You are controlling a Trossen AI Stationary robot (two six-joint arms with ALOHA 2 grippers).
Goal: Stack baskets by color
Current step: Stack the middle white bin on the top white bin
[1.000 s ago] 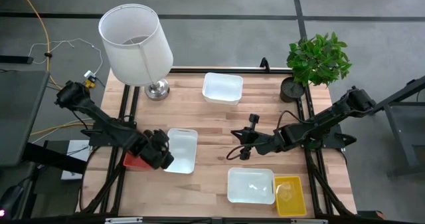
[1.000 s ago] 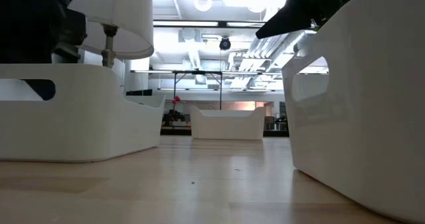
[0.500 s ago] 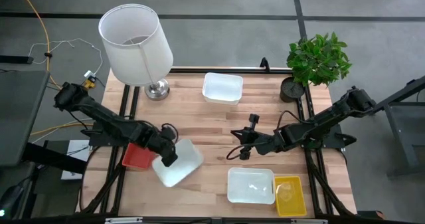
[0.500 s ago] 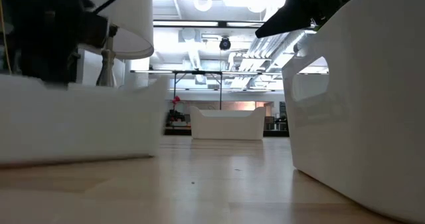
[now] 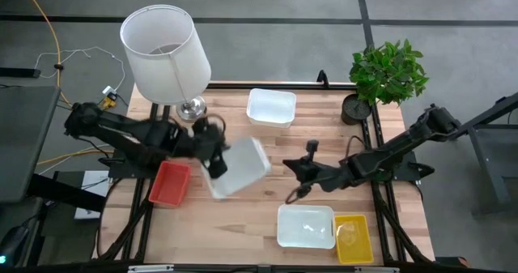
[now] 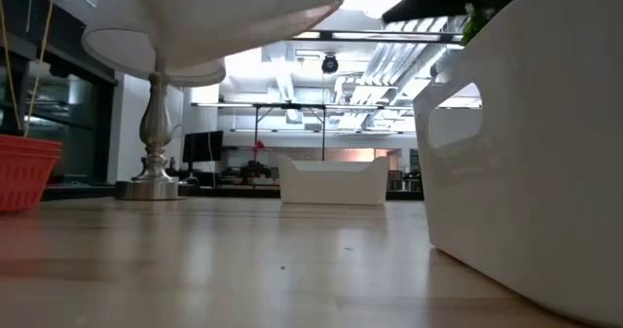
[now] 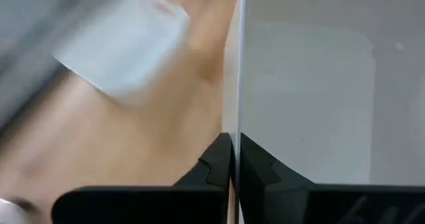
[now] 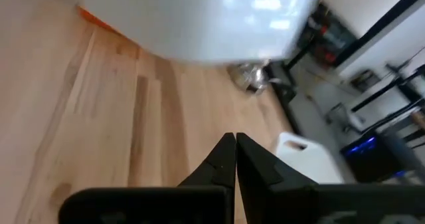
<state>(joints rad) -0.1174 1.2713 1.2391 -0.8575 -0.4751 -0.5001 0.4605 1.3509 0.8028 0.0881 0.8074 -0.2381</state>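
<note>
My left gripper [image 5: 216, 164] is shut on a white basket [image 5: 241, 169] that hangs tilted above the table's middle; from table height it shows overhead [image 6: 224, 7]. A red basket [image 5: 169, 184] rests on its bottom at the left. A second white basket [image 5: 271, 107] stands at the far edge. A third white basket [image 5: 306, 226] stands near the front, with a yellow basket [image 5: 354, 238] beside it on its right. My right gripper [image 5: 293, 194] hovers shut and empty, right of the lifted basket. My left gripper pinches the white basket's side wall at its rim [image 7: 236, 117], one finger inside the basket and one outside. The fingers come from the table's left, slanting down. The basket is lifted clear of the table and hangs tilted.
A lamp with a big white shade [image 5: 164, 53] stands at the far left, its metal base [image 6: 151, 185] on the wood. A potted plant [image 5: 387, 72] stands at the far right corner. Bare wood lies between the far and near white baskets.
My left gripper has risen and swung toward the table's right and far side, rolling as it went. The white basket, which lay on the table beside the red one, has turned about and been lifted clear. The red basket now shows whole.
</note>
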